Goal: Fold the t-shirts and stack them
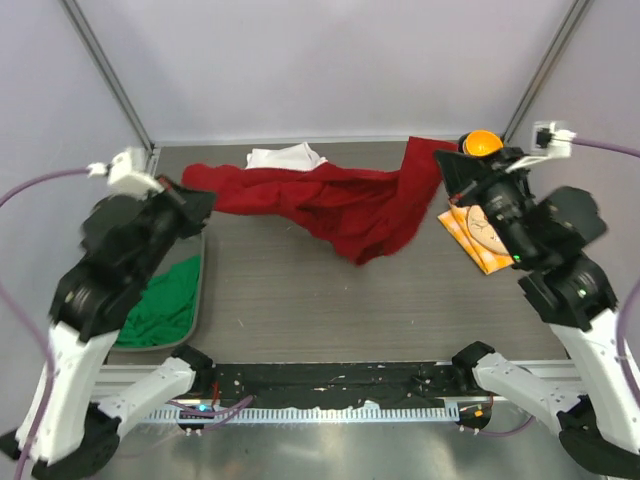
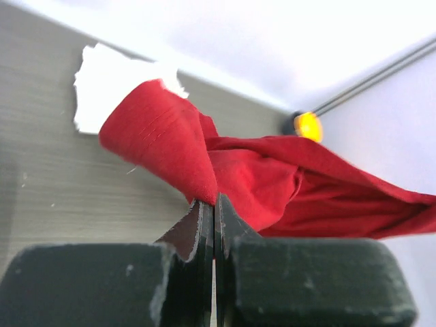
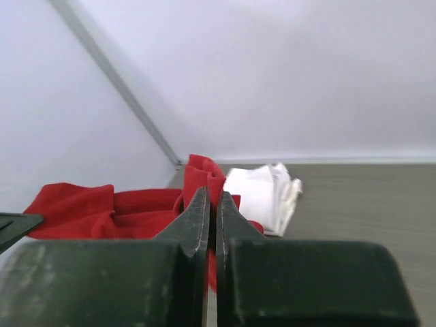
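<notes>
The red t-shirt (image 1: 345,205) hangs stretched across the back of the table, held up at both ends. My left gripper (image 1: 200,196) is shut on its left end, which shows as a red fold (image 2: 163,143) in the left wrist view. My right gripper (image 1: 445,160) is shut on its right end, a red edge (image 3: 204,174) pinched between the jaws. The white t-shirt (image 1: 285,157) lies folded at the back, behind the red one; it also shows in the left wrist view (image 2: 102,82) and the right wrist view (image 3: 262,194). The green t-shirt (image 1: 165,305) lies crumpled in a tray on the left.
The grey tray (image 1: 200,290) sits at the left edge under my left arm. An orange patterned cloth (image 1: 475,235) lies at the right under my right arm. An orange bowl or cup sits at the back right. Enclosure walls and metal posts surround the table.
</notes>
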Controlling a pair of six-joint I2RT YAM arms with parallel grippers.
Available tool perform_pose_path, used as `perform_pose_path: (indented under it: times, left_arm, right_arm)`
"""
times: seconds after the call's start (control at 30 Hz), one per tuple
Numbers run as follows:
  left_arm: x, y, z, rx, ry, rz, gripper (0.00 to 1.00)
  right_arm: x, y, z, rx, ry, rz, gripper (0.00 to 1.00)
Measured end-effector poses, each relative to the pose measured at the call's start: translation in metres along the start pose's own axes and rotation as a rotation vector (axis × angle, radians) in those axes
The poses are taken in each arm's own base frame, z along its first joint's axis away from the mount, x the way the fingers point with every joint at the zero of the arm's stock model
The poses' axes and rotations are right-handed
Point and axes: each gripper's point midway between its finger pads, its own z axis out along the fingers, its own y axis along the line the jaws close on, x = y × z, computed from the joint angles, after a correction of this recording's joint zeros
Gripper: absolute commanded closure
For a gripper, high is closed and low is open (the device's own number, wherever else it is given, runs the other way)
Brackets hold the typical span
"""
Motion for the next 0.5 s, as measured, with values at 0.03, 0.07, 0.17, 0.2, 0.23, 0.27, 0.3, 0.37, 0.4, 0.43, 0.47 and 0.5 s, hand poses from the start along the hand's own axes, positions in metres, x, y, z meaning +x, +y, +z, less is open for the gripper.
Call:
perform_pose_path:
  times: [0.03, 0.07, 0.17, 0.2, 0.23, 0.27, 0.3, 0.37, 0.4, 0.43, 0.47, 0.5]
  left_arm:
    - [-0.008, -0.003, -0.018, 0.043, -0.036, -0.015, 1.0]
    - [-0.014, -0.004, -0.034, 0.076, -0.063, -0.026, 1.0]
    - [-0.031, -0.007, -0.078, 0.173, -0.145, -0.053, 1.0]
    - [-0.033, -0.008, -0.086, 0.195, -0.159, -0.057, 1.0]
    - [-0.034, -0.009, -0.092, 0.211, -0.166, -0.059, 1.0]
    - [-0.033, -0.01, -0.095, 0.226, -0.166, -0.058, 1.0]
    - [-0.032, -0.011, -0.096, 0.237, -0.162, -0.057, 1.0]
    - [-0.022, -0.014, -0.095, 0.269, -0.137, -0.053, 1.0]
    - [-0.017, -0.014, -0.094, 0.283, -0.124, -0.051, 1.0]
    - [-0.01, -0.015, -0.094, 0.301, -0.108, -0.05, 1.0]
    - [-0.006, -0.015, -0.094, 0.315, -0.101, -0.049, 1.0]
    - [-0.003, -0.015, -0.095, 0.33, -0.096, -0.048, 1.0]
  right_arm:
    - [-0.016, 0.013, -0.013, -0.06, -0.025, 0.005, 0.99]
    - [-0.025, 0.022, -0.023, -0.11, -0.04, 0.008, 0.99]
    - [-0.033, 0.038, -0.046, -0.205, -0.03, 0.003, 0.99]
    - [-0.033, 0.041, -0.051, -0.222, -0.017, 0.0, 0.99]
    - [-0.033, 0.044, -0.055, -0.235, -0.005, -0.003, 0.99]
    - [-0.033, 0.045, -0.057, -0.24, 0.005, -0.004, 0.99]
    - [-0.033, 0.046, -0.059, -0.242, 0.018, -0.006, 0.99]
    - [-0.032, 0.047, -0.061, -0.243, 0.038, -0.008, 0.99]
    - [-0.031, 0.047, -0.061, -0.241, 0.046, -0.009, 0.99]
    - [-0.031, 0.046, -0.063, -0.24, 0.053, -0.009, 0.99]
    - [-0.03, 0.046, -0.064, -0.238, 0.062, -0.01, 0.99]
    - [-0.031, 0.046, -0.066, -0.236, 0.063, -0.011, 0.99]
